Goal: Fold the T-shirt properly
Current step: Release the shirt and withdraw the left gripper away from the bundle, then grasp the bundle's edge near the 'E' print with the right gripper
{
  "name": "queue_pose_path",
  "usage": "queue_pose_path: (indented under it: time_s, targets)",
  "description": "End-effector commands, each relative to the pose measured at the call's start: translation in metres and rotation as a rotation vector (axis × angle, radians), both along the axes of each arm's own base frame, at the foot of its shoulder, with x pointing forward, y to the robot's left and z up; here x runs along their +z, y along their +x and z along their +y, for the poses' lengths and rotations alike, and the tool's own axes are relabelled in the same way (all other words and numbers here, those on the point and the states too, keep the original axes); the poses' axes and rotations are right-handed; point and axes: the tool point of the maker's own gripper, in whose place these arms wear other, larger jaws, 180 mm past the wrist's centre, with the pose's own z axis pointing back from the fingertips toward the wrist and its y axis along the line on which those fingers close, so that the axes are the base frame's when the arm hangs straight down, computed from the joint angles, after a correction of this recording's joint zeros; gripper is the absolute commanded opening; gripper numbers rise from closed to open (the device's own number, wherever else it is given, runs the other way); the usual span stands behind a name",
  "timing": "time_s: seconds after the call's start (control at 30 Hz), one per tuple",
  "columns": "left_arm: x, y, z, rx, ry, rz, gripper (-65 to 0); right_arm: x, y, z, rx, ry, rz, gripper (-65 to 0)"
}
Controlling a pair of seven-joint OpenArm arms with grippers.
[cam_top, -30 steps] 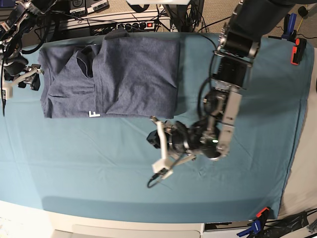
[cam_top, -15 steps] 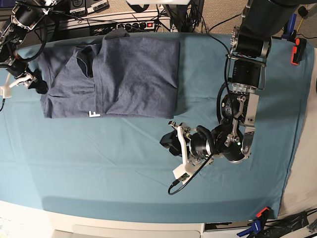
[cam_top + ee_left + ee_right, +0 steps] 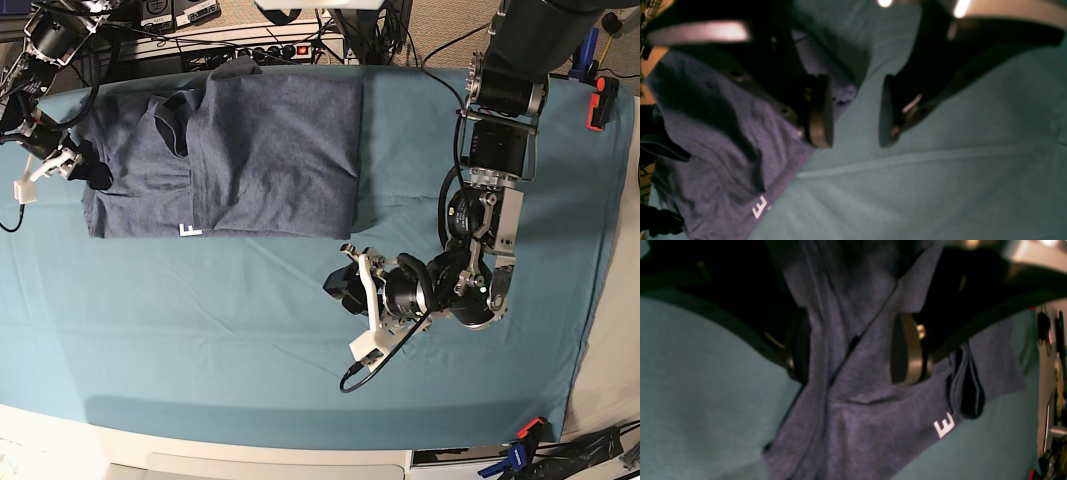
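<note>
My right hand (image 3: 60, 165) had moved to the T-shirt's (image 3: 270, 150) left sleeve edge, fingers spread around cloth, not yet clamped. The shirt lay half-folded on the surface (image 3: 200, 340). My left hand (image 3: 358, 305), open and empty, had backed away leftward, its fold finished.

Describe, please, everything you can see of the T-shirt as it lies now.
The T-shirt is heathered slate-blue knit, partly folded into a rough rectangle on the teal cloth at the table's far side. One layer overlaps another, with a sleeve opening showing. A white block letter peeks out at its near edge. The right end effector straddles its outer edge, cloth between the open jaws.
</note>
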Motion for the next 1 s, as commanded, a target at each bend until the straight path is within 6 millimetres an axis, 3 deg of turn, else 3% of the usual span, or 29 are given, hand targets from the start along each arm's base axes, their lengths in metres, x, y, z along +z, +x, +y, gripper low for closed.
queue_pose_path:
  time_s: [0.0, 0.2, 0.7, 0.8, 0.97]
  targets:
    - [0.023, 0.010, -0.005, -0.005, -0.036, -0.061, -40.0, -0.005, -0.009, -0.002, 0.033, -0.030, 0.064, -27.9]
    - [0.023, 0.010, -0.005, -0.005, -0.035, -0.061, -40.0, -0.003, -0.006, 0.000, 0.034, -0.017, 0.049, -29.6]
    - [0.023, 0.011, -0.004, -0.004, -0.036, -0.063, -40.1, -0.002, -0.006, 0.000, 0.033, -0.015, 0.047, -64.6]
    - [0.024, 0.012, -0.002, -0.001, -0.032, -0.068, -40.1, 0.014, 0.006, 0.007, 0.027, 0.046, -0.045, -65.0]
    - [0.026, 0.018, 0.013, 0.015, -0.004, -0.084, -40.1, 0.067, 0.031, 0.020, 0.040, 0.147, -0.274, -65.0]
